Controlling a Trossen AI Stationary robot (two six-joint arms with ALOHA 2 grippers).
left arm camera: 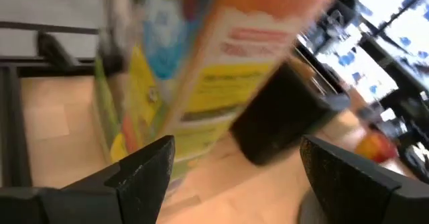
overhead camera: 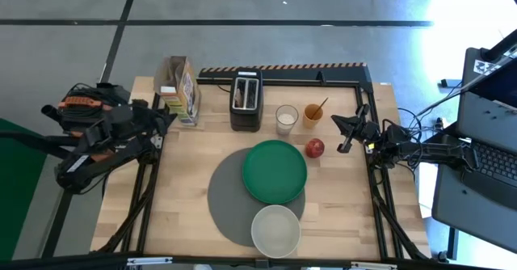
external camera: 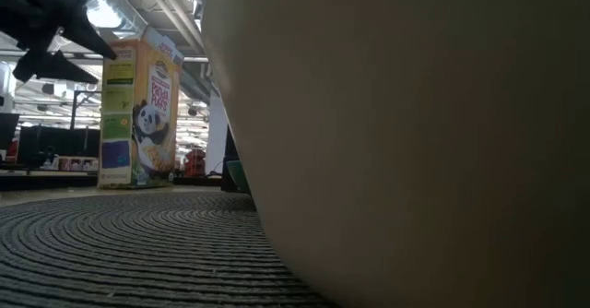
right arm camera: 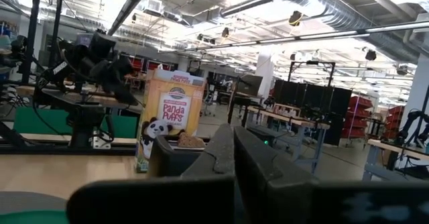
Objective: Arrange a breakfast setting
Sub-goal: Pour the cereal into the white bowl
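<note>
A round grey mat [overhead camera: 228, 199] lies on the table's near middle. A green plate [overhead camera: 275, 171] lies on its far right part and a pale bowl [overhead camera: 275, 230] on its near edge. A red apple [overhead camera: 314, 147] sits on the table right of the plate. A brown toast slice [overhead camera: 240, 99] stands in the black toaster [overhead camera: 246, 102]. A thin spoon [overhead camera: 321, 105] stands in the orange cup [overhead camera: 312, 115]. My left gripper [overhead camera: 164, 118] is open, just left of a cereal box [overhead camera: 179, 90], with the box [left arm camera: 201, 70] ahead of its fingers. My right gripper [overhead camera: 346, 134] is shut and empty, right of the apple. Loose cereal is not in view.
A glass of milk [overhead camera: 287, 119] stands between the toaster and the orange cup. The bowl [external camera: 415, 142] fills most of the low view. A black frame rail [overhead camera: 283, 78] runs along the far edge. Bare wood [overhead camera: 178, 189] shows left of the mat.
</note>
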